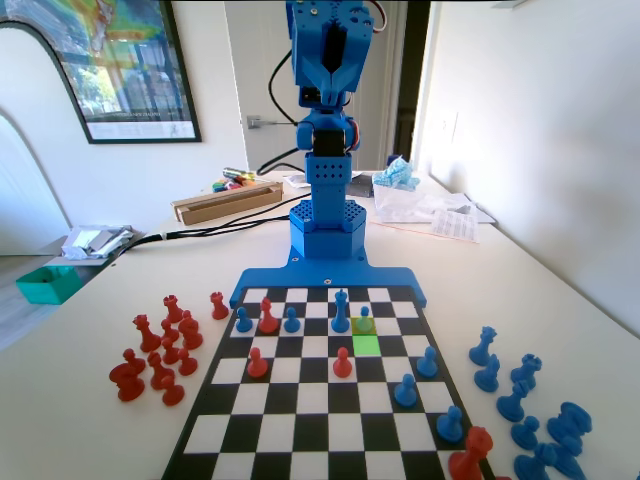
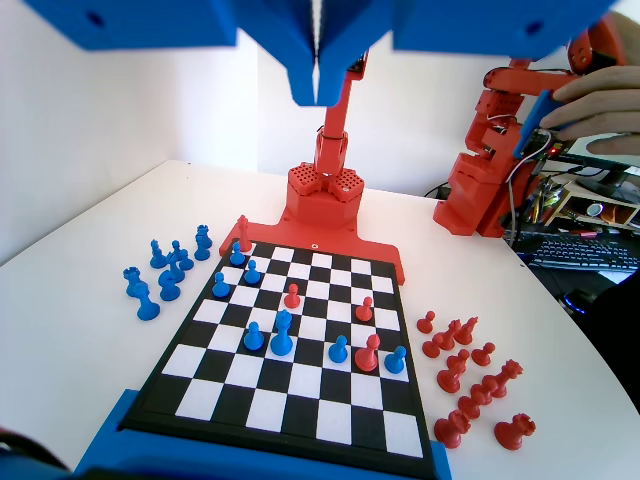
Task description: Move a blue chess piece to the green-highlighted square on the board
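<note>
Your hand [image 2: 317, 85] hangs high over the board [image 1: 300, 415], jaws pressed together on nothing. In the fixed view the blue chess piece [image 1: 365, 322] stands on the olive-tinted square [image 1: 357, 329], just at 12 o'clock of the green-highlighted square [image 1: 366, 345]. Expect a light, rigid, smooth plastic pawn that tips easily. Pinch it at the neck beneath the round head, minding the taller blue piece [image 1: 341, 311] at its 9 o'clock.
</note>
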{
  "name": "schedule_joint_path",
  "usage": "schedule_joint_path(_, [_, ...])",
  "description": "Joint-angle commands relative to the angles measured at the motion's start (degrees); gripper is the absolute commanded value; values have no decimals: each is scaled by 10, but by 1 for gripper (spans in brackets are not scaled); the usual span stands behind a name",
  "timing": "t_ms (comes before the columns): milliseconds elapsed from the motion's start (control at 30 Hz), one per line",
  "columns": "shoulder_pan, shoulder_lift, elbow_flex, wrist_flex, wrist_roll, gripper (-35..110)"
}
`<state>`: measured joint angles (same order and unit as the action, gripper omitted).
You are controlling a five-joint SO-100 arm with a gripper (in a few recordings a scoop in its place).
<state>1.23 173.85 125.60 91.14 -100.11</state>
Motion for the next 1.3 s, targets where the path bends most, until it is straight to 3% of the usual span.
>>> schedule_joint_path(0, [-1,11,-5,-11,-2,5])
schedule_joint_path(633, [5,11,-8,-9,-6,1])
schedule_joint_path(1267, [-68,-163,-134,-9,-209,1])
